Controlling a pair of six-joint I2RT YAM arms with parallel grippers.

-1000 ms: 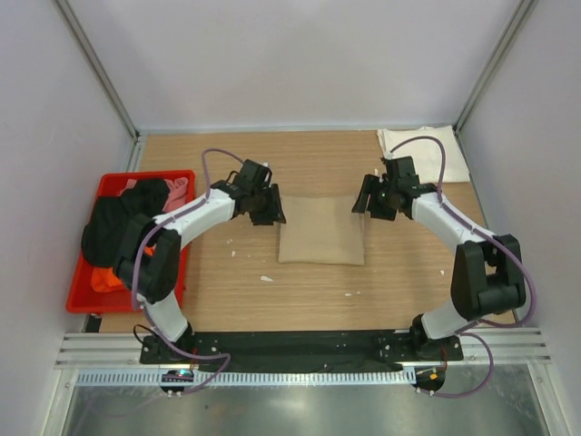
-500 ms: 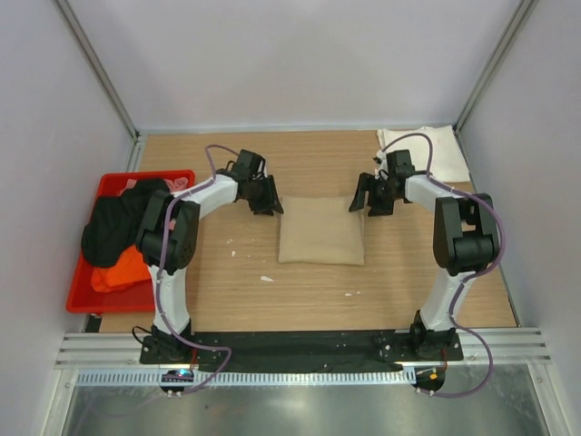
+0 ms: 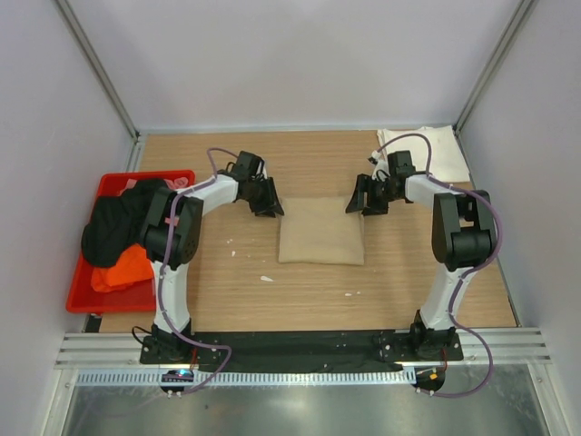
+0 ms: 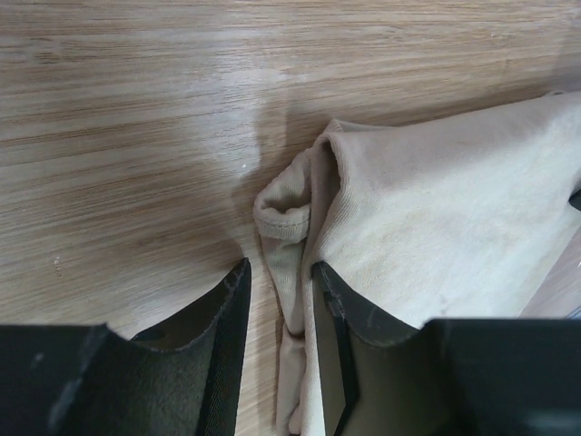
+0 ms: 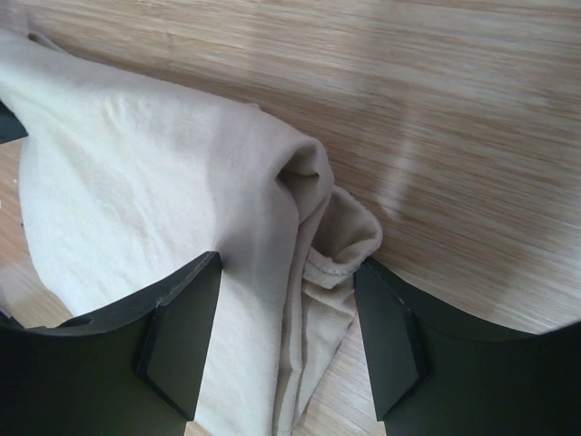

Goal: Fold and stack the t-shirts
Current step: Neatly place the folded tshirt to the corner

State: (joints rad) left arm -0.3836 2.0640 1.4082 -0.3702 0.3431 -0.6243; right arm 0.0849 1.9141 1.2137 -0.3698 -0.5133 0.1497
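A folded tan t-shirt [image 3: 321, 234] lies flat at the table's middle. My left gripper [image 3: 270, 207] is low at its far left corner. In the left wrist view the gripper [image 4: 280, 268] has its jaws narrowly apart astride the tan shirt's [image 4: 436, 218] bunched edge, with bare wood showing beside the cloth. My right gripper [image 3: 357, 204] is at the far right corner. In the right wrist view it [image 5: 289, 263] is wide open astride the shirt's [image 5: 154, 182] folded edge. A folded cream-white t-shirt [image 3: 427, 150] lies at the back right.
A red plastic bin [image 3: 86, 295] stands at the left edge and holds black [image 3: 113, 222], pink [image 3: 177, 186] and orange [image 3: 123, 271] shirts. Small white specks [image 3: 266, 278] lie on the wood in front of the tan shirt. Grey walls close in the table.
Both grippers have moved back along the tan shirt's sides to its far corners and lowered onto its edges. The shirt has not moved.
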